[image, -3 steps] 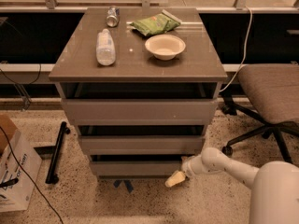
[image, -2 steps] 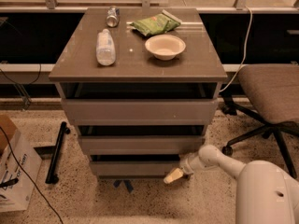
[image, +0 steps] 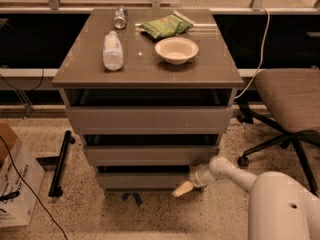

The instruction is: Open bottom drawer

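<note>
The bottom drawer (image: 142, 179) is the lowest, narrowest grey-brown front of the cabinet, with a dark gap above it. It looks shut or barely out. My gripper (image: 183, 188) reaches in low from the right on a white arm. Its cream tip sits at the drawer front's lower right corner, close above the floor. The middle drawer front (image: 150, 155) and the tall top drawer front (image: 148, 119) sit above.
On the cabinet top (image: 85, 66) lie a plastic bottle (image: 112, 50), a can (image: 120, 18), a green chip bag (image: 165, 25) and a bowl (image: 176, 50). An office chair (image: 287, 104) stands right. A cardboard box (image: 15, 184) and a black bar (image: 60, 163) lie left.
The gripper has slid a little to the left along the floor, nearer the bottom drawer's right corner. The drawers have not visibly moved.
</note>
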Tool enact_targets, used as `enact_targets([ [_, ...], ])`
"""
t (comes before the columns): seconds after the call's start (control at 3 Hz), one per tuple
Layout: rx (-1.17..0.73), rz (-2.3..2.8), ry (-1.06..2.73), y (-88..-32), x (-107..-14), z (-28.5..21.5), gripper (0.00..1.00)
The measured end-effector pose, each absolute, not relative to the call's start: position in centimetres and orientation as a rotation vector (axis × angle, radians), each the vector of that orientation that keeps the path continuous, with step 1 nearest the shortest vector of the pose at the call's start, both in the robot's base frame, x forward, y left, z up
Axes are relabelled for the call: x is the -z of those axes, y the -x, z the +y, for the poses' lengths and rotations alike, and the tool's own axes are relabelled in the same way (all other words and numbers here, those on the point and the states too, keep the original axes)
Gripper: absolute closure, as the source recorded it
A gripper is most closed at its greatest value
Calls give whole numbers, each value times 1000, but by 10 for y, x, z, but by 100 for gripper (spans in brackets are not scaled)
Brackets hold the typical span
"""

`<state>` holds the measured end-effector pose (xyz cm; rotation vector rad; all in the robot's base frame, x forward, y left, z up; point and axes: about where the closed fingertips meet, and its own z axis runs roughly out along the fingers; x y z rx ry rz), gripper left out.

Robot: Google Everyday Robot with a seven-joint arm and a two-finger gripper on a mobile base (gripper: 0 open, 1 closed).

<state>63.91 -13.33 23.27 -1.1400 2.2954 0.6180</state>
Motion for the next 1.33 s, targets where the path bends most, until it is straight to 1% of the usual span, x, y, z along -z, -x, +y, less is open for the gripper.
enact_targets([
  [0.33,-601,2290,1172,-646,-210,-123,0],
  [0.67,-594,2344,1199,-644,-184,-124,16],
  [1.33,-590,2356,1204,-644,-186,-125,64],
])
